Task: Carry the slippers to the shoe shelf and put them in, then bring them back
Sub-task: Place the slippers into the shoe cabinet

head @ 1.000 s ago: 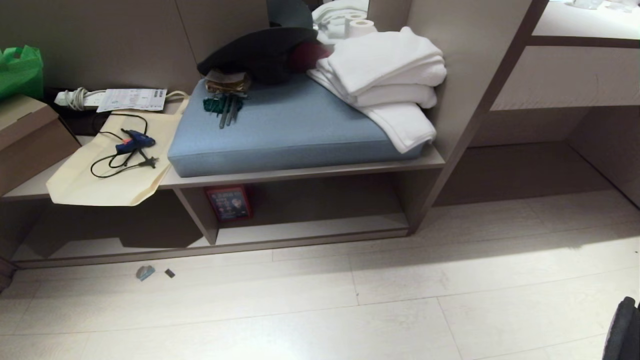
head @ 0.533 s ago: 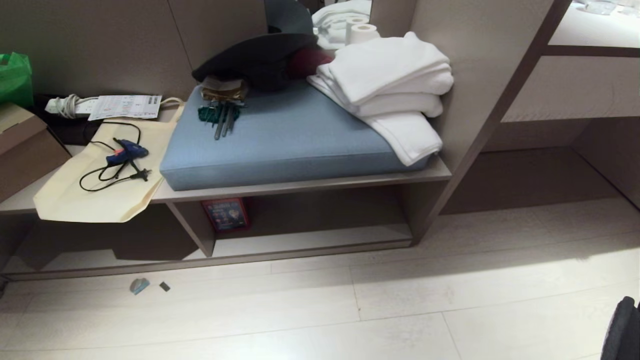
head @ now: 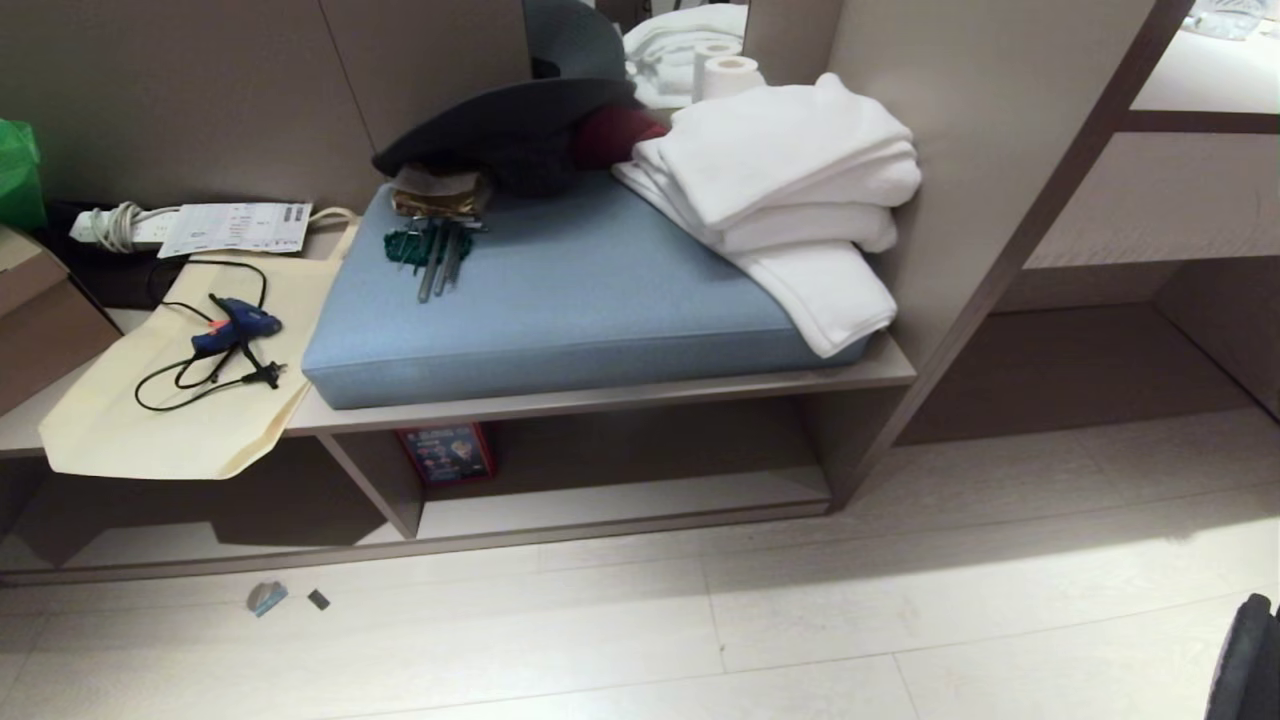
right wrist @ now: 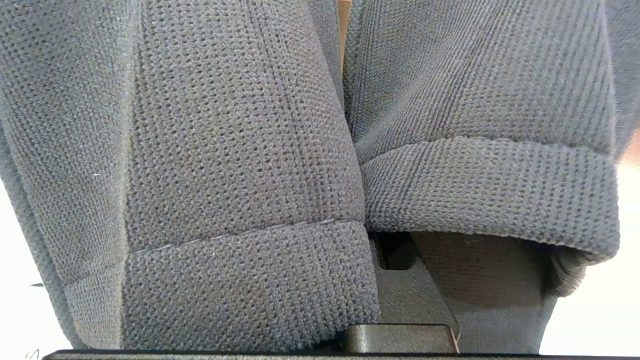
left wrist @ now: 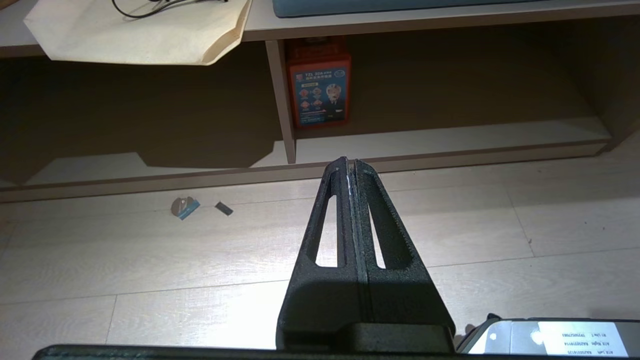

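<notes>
Right wrist view: the slippers (right wrist: 240, 165) fill nearly the whole frame, two dark charcoal knit pieces side by side with folded hems, touching along a seam in the upper centre.
Right gripper: clamped together on the slippers; only a strip of its black body shows at the lower centre of the right wrist view, so its fingertips are hidden by the fabric.
Slippers in the head view: a dark edge at the far lower right corner (head: 1245, 660) may be part of them, though that cannot be told for sure.
Shoe shelf: the shoe shelf (head: 620, 495) sits in the lower centre of the head view, a low taupe cubby with a pale base board and a slanted divider at its left end; no slipper lies in it.
Red box: a red box (head: 446, 453) with a printed blue panel stands upright at the back of the cubby, just beside the divider.
Left gripper: the left gripper (left wrist: 350, 162) has its black fingers pressed together, holding nothing, at the centre of the left wrist view above the pale floor (left wrist: 150, 260).
Floor scraps: a small round scrap (head: 265, 597) and a dark chip (head: 318, 599) lie near each other at the lower left, in front of the base board.
Bench top: a blue cushion (head: 560, 290) lies at the centre, with folded white towels (head: 790, 180) on its right end and a dark hat (head: 500, 115) at its back.
Left of the cushion: a cream tote bag (head: 170, 400) hangs over the bench edge, and a blue glue gun (head: 235, 325) with a black cord lies on it.
</notes>
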